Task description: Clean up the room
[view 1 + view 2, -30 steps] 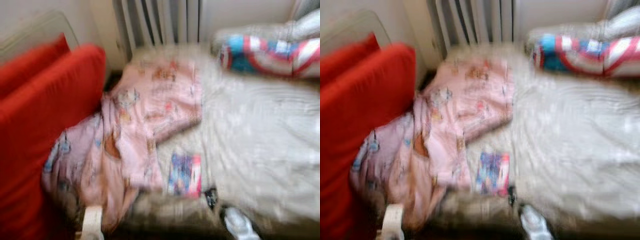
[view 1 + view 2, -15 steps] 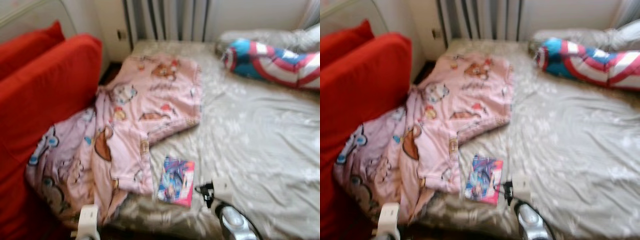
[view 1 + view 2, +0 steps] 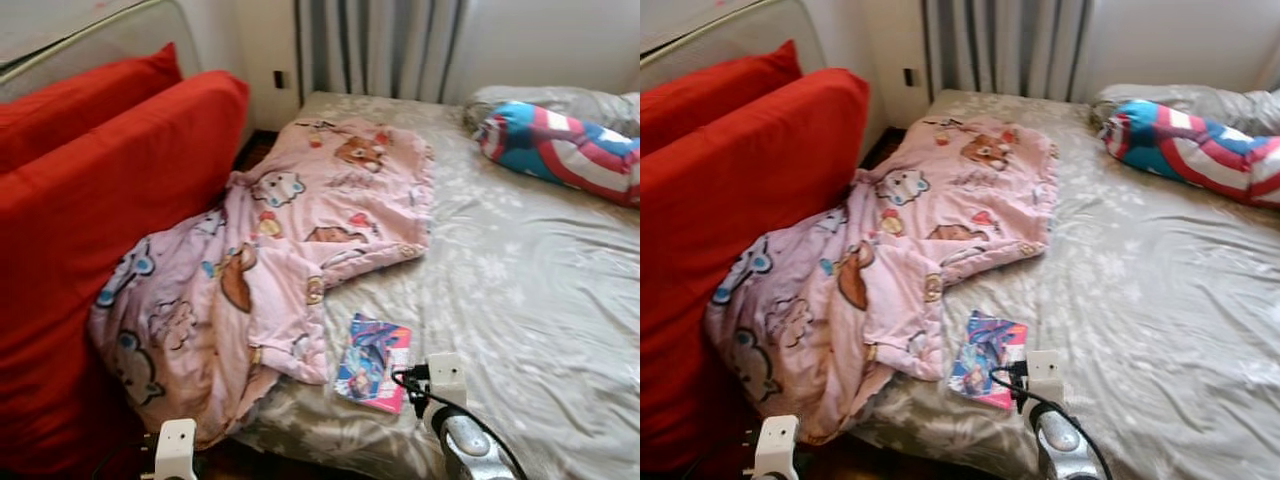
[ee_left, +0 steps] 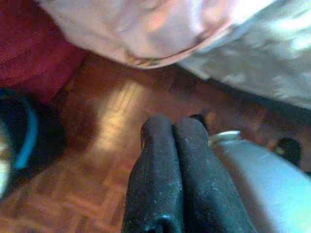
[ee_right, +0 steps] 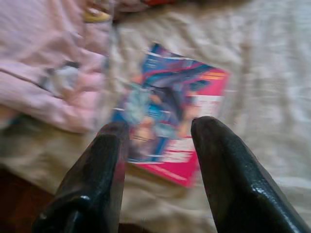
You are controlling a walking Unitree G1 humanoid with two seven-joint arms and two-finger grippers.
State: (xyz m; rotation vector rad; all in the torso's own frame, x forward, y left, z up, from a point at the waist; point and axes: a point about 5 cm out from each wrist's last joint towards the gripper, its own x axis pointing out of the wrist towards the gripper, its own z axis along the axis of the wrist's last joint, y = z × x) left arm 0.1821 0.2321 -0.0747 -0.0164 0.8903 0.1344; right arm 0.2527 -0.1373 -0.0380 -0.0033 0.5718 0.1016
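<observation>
A colourful pink-edged book (image 3: 372, 348) lies flat on the grey bed sheet (image 3: 540, 290) near the bed's front edge. It sits beside a crumpled pink cartoon blanket (image 3: 300, 230). My right gripper (image 5: 160, 127) hovers open just above the book (image 5: 175, 111), one black finger on each side of its cover. The right wrist (image 3: 445, 378) rises from the lower edge of the head view, next to the book. My left gripper (image 4: 172, 121) hangs shut and empty over the wooden floor (image 4: 97, 145) by the bed's edge.
Two big red cushions (image 3: 100, 200) lean against the bed on the left, with the blanket draped onto them. A blue, red and white striped pillow (image 3: 560, 145) lies at the far right. Grey curtains (image 3: 380, 45) hang behind. A dark blue-rimmed object (image 4: 19, 131) sits on the floor.
The camera has moved and the picture has sharpened and shifted. My right arm has moved level and now stands closer to the book.
</observation>
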